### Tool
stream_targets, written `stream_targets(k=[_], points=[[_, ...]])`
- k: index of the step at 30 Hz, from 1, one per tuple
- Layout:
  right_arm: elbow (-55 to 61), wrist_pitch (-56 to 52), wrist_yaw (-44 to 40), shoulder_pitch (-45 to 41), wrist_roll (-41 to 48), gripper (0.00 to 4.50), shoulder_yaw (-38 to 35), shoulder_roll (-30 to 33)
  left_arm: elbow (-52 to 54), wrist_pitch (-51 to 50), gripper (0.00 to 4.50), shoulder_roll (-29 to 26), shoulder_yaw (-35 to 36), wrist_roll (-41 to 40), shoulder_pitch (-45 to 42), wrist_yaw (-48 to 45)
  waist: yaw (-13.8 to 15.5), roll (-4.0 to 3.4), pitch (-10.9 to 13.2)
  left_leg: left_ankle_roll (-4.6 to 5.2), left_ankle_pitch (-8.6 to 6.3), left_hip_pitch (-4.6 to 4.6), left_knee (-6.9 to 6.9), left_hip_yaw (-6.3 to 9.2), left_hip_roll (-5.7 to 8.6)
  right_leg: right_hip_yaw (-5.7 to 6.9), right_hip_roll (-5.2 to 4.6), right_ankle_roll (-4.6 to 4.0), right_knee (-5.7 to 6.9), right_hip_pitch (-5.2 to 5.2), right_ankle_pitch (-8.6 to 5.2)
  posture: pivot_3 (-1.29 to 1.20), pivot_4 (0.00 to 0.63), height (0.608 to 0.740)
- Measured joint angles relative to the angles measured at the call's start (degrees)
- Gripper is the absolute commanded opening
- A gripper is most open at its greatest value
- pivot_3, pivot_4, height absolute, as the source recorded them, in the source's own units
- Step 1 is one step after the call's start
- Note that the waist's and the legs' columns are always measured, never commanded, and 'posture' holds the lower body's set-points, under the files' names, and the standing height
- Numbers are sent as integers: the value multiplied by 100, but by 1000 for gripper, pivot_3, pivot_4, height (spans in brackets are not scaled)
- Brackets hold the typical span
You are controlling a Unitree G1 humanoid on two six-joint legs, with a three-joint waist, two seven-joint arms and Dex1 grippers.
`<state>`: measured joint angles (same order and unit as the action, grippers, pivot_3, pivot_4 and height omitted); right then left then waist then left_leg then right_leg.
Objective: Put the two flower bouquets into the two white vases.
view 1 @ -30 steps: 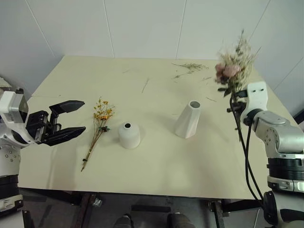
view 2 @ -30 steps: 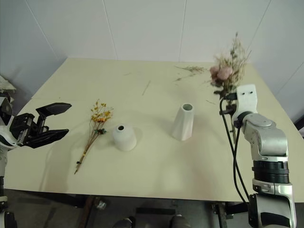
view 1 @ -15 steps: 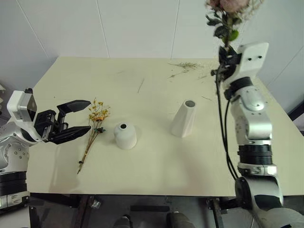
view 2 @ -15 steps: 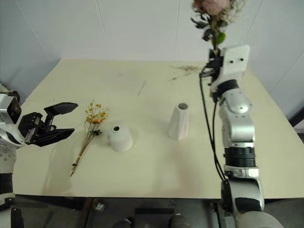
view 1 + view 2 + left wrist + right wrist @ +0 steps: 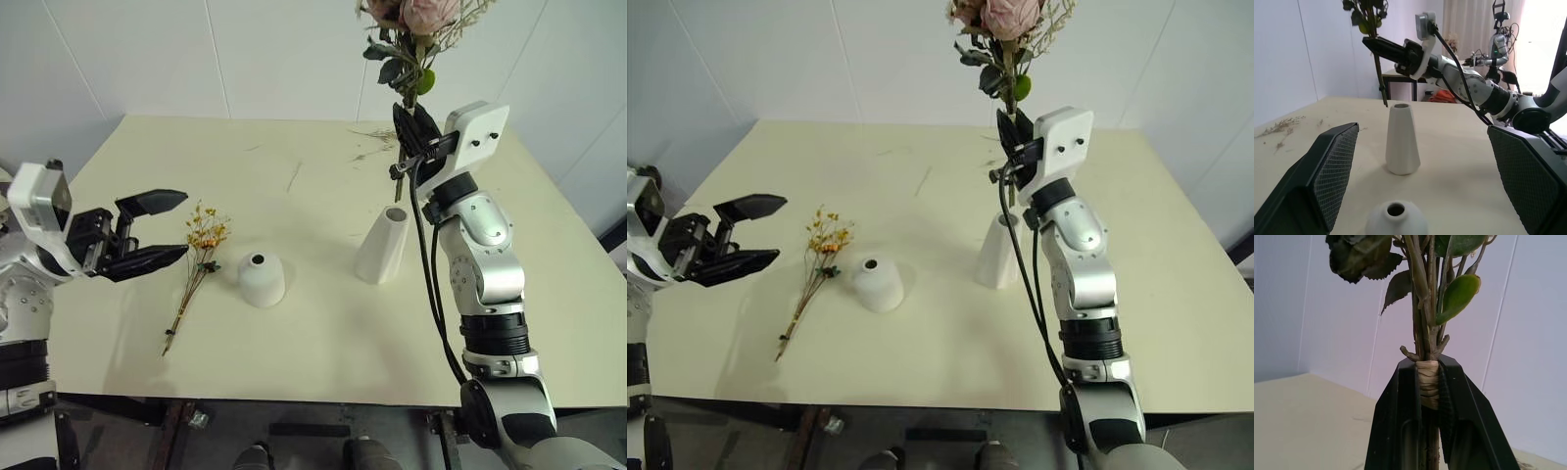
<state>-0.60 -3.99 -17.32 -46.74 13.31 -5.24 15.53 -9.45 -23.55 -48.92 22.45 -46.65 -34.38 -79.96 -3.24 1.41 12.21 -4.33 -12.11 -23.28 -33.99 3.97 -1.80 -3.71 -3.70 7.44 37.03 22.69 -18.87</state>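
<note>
My right gripper is shut on the bound stems of the pink rose bouquet, which it holds upright. The stem ends hang just above and slightly to one side of the mouth of the tall white cone vase. In the right wrist view the black fingers clamp the raffia wrap. The short dome vase stands left of the cone. Further left, the yellow-orange sprig lies flat on the table. My left gripper hovers open just left of the sprig, nothing between its fingers.
Loose dried twigs lie on the far side of the cream table, and one thin twig lies near the middle back. A white wall runs behind the table.
My right arm has swung left and up with the rose bouquet, from the table's right edge to over the tall cone vase. The left gripper stays open, barely raised.
</note>
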Motion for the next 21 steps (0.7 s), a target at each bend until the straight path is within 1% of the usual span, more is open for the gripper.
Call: stream_targets(k=[5,8,21], points=[[172,-81,1,106,1,123,-27,57,139,-377,4500,-79,2,-54,-95,327,-17,-1,1,0,0,2,1,0,-2,-3,4,-1,2,2,0,0,150,740],[478,-228,3,222,34,123,-38,66,208,-536,4500,-130,11,-55,-79,455,-4,-1,1,0,0,1,2,-1,-1,-4,3,-1,1,2,-1,0,150,740],[1463,-920,-66,334,547,123,7,61,204,-646,4500,-109,15,-129,-81,526,4,-1,1,0,0,1,1,0,-1,-5,3,-1,0,2,-1,0,150,740]])
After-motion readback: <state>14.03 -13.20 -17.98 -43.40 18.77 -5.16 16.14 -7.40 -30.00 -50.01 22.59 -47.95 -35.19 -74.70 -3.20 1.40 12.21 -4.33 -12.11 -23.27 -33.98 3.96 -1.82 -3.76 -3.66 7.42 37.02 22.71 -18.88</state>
